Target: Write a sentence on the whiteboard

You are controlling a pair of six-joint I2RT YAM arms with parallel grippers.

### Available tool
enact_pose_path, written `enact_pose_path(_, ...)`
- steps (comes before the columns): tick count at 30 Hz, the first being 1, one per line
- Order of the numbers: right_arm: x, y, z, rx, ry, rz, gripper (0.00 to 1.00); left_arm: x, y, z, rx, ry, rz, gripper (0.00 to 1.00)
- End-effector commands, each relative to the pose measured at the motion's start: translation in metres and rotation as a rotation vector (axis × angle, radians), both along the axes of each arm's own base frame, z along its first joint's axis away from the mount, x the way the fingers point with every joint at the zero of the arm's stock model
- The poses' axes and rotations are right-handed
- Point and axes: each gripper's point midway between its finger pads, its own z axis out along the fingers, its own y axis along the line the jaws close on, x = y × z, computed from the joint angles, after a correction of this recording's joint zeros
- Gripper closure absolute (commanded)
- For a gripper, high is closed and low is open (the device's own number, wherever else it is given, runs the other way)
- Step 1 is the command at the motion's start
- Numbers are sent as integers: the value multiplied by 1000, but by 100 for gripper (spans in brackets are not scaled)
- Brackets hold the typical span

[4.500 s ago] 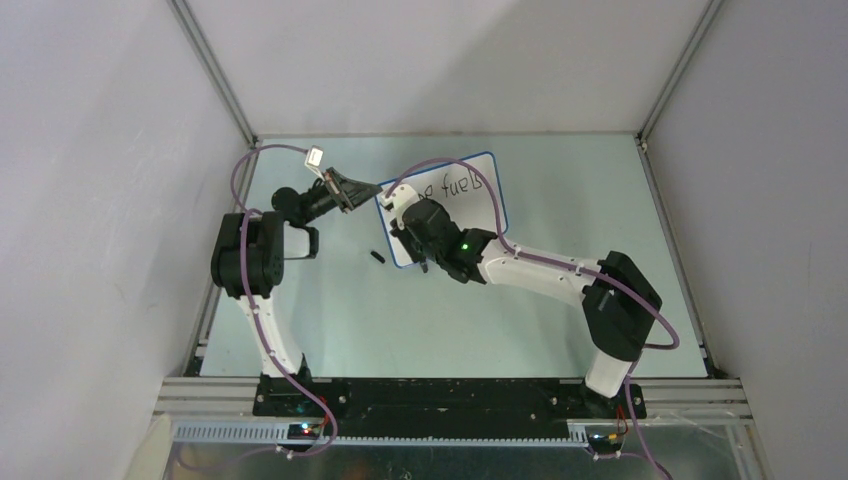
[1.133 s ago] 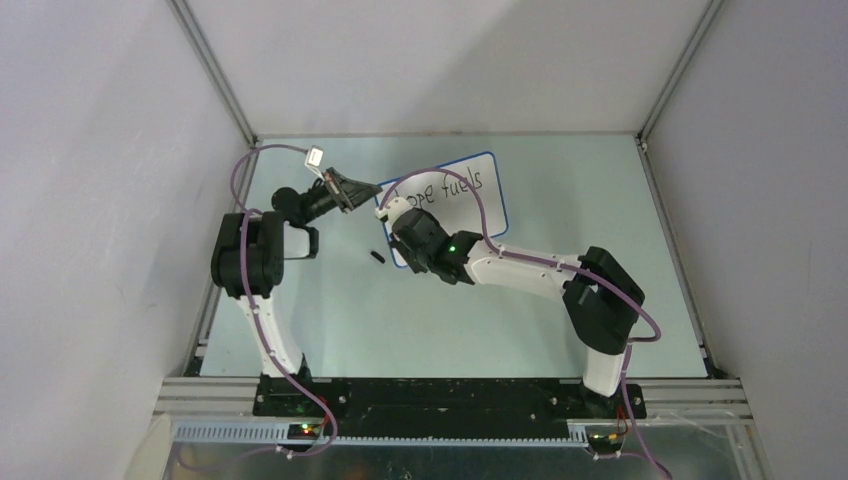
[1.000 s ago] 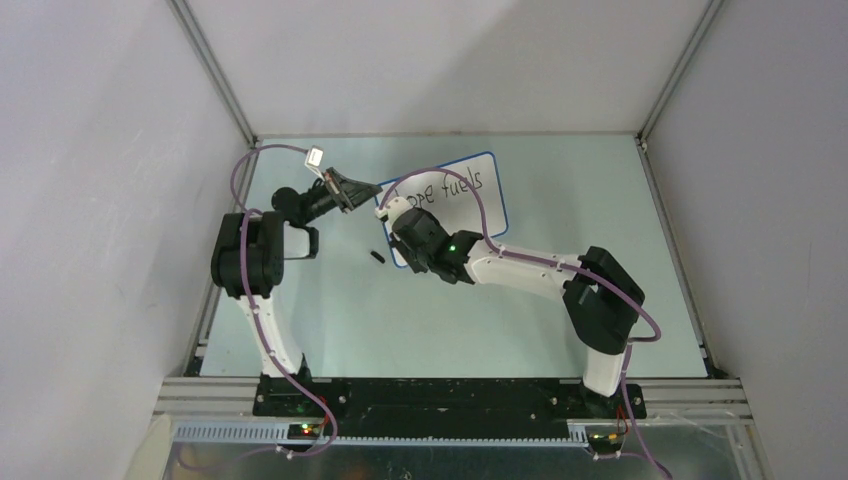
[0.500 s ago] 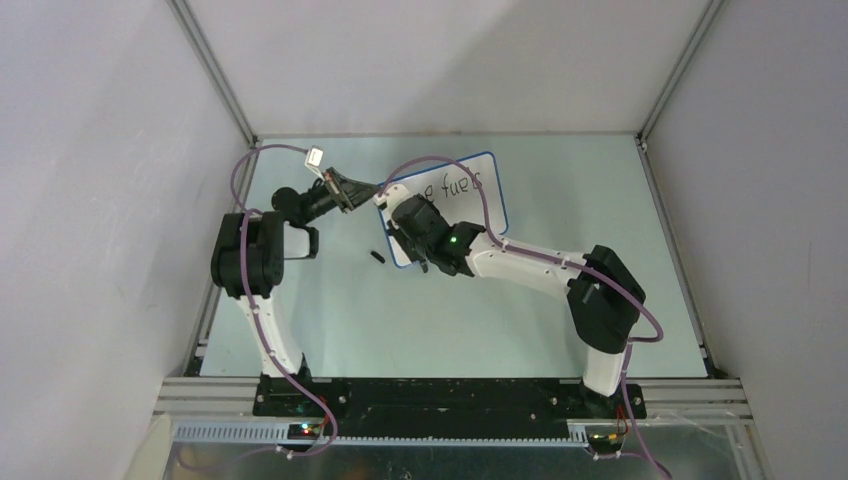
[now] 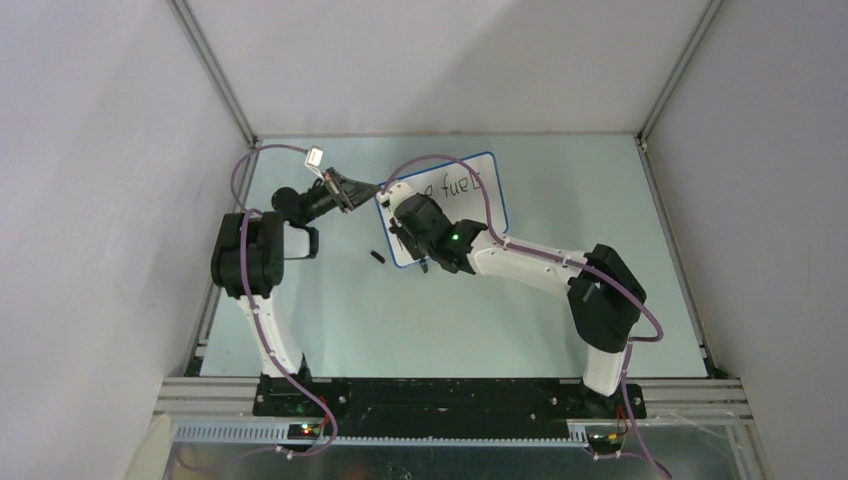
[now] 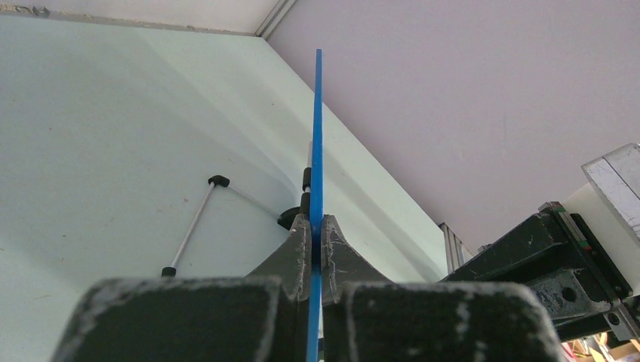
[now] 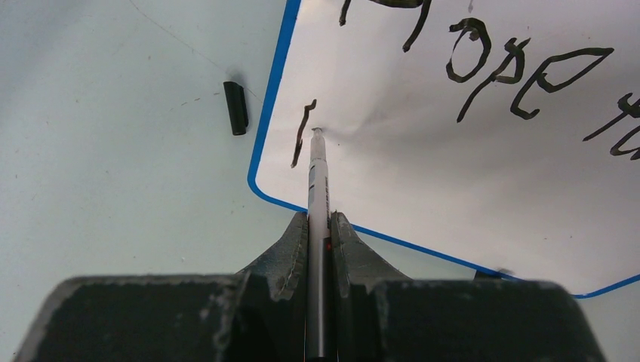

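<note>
1. logging grips: left end effector (image 6: pixel 316 234) pinched together on the blue edge of the whiteboard (image 5: pixel 470 215), which lies at the far middle of the surface (image 5: pixel 330 310). right end effector (image 7: pixel 319 225) clamped on the marker (image 7: pixel 318 177).
2. sentence (image 7: pixel 521 72): upper line legible from "hope" onward. lower line is one short stroke so far, near the board's corner, with the marker tip just beside it. cannot tell whether the tip touches.
3. risk: the board is gripped at one edge only, so pen pressure could pivot or flex it and give wobbly or broken strokes.
4. risk: the marker sits in a narrow pinch. a hard press could push it back or tilt it, and the ink line would be lost.
5. risk: the tip is close to the frame, so a long downstroke might run off the board.
6. risk: the purple cable (image 5: pixel 486 195) arcs over the written line and could smear it if it sags.
7. risk: the loose cap (image 7: pixel 235 108) lies just beside the board and could be knocked by a sweep.
</note>
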Motion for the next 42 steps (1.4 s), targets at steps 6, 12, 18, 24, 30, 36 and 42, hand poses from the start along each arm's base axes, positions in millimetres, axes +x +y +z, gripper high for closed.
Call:
enact_pose_path(6,4,-5,13,13,-26,-16,100,-8,-12,10,12,-70,-50,100)
enact_pose_path(12,1,2,15,20,-36,10,100,-9,-15,10,12,-69,-56,100)
enact_pose_path(18,-1,6,15,22,-35,19,100,-9,-15,9,13,-69,-56,100)
enact_pose_path(24,0,7,11,16,-30,19,100,-9,-14,10,13,-70,-56,100)
enact_pose_path(30,-1,8,7,9,-21,23,100,-9,-15,10,12,-70,-56,100)
enact_pose_path(36,-4,8,4,-1,-13,29,100,-9,-15,9,12,-68,-56,100)
enact_pose_path(42,2,0,5,-10,-16,4,100,-9,-15,10,12,-69,-56,100)
